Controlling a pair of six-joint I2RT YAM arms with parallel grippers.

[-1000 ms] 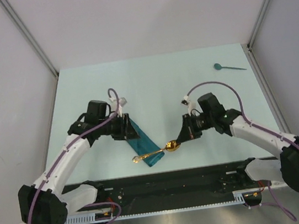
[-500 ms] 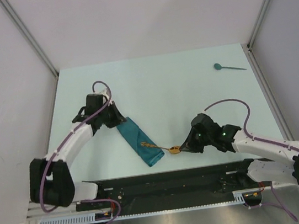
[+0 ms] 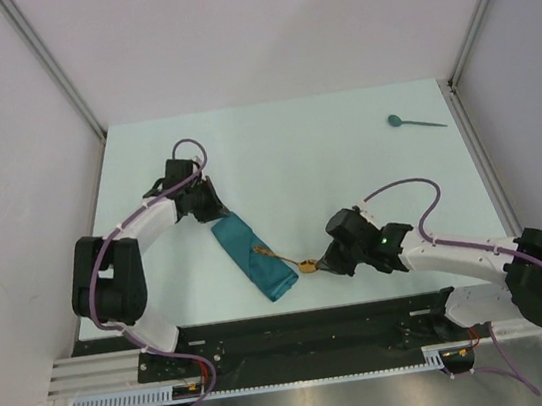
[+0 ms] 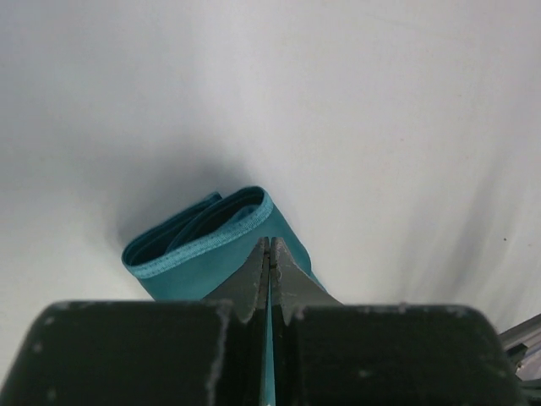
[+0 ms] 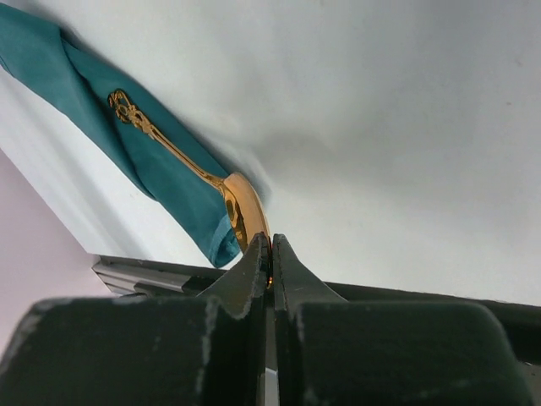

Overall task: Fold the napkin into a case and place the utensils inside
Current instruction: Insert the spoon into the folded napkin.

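The left arm reaches in low from the far-left side of the case, with its elbow folded back near its base. The left gripper meets the case's far end, jaws pressed together on the cloth edge. The right arm lies stretched low to the case's right, and the right gripper sits just beside its near end, jaws pinched on the bowl of the gold spoon

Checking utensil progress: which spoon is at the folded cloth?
The shiny gold metal spoon: handle on the folded teal cloth case, bowl in the right hand. The slender teal spoon lies alone, far right.
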